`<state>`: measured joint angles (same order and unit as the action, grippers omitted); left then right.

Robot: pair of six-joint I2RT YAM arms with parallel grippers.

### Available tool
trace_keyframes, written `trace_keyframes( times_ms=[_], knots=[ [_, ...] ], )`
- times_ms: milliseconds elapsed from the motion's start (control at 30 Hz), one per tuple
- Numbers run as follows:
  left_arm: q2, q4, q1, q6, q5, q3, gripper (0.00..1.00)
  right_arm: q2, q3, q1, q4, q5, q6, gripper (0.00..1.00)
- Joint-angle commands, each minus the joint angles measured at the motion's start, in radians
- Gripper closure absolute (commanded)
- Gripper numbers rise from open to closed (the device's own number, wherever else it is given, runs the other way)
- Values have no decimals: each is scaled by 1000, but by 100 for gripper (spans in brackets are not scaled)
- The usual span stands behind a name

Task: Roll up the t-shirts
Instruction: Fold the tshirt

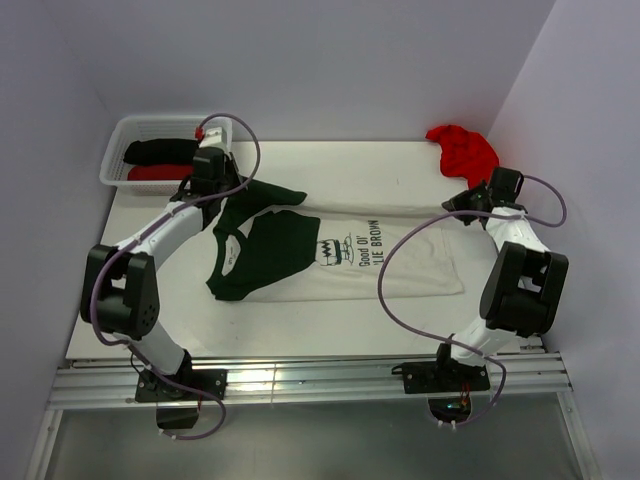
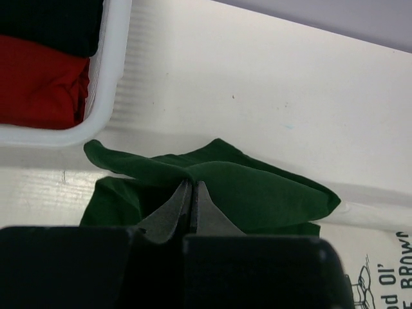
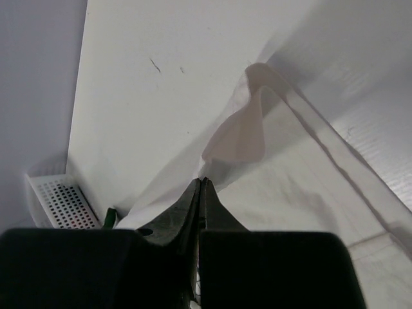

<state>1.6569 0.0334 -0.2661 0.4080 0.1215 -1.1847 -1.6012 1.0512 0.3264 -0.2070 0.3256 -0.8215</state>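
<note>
The cream t-shirt [image 1: 400, 265] with dark green sleeves and a cartoon print lies spread on the table, collar to the left. My left gripper [image 1: 212, 178] is shut on its far dark green sleeve [image 2: 257, 190], pinching a fold. My right gripper [image 1: 470, 203] is shut on the cream hem corner [image 3: 241, 138] at the far right. A plain red t-shirt [image 1: 462, 152] lies crumpled at the back right. A black roll [image 1: 155, 151] and a red roll [image 1: 152, 172] lie in the basket; both also show in the left wrist view, the red roll [image 2: 38, 84] below the black one [image 2: 51, 22].
A white mesh basket [image 1: 118, 150] stands at the back left corner, close to my left gripper; its rim shows in the left wrist view [image 2: 106, 77]. Walls close in at the back and right. The table's front edge meets a metal rail [image 1: 300, 380].
</note>
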Motion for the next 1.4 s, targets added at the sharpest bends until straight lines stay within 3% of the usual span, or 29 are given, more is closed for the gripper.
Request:
trace_keyframes(
  times_ms=[0,667,1367],
  knots=[
    [-91,43,-8,14,20,36,100,89,-32,13,4,-22,7,100],
    [-333,-1,-70,115,127,295,100,259,-223,22,-14,-68,-8,100],
    [-399,-81,-119,264,145,493,100,193,-359,34,23,-97,-31,100]
  ],
)
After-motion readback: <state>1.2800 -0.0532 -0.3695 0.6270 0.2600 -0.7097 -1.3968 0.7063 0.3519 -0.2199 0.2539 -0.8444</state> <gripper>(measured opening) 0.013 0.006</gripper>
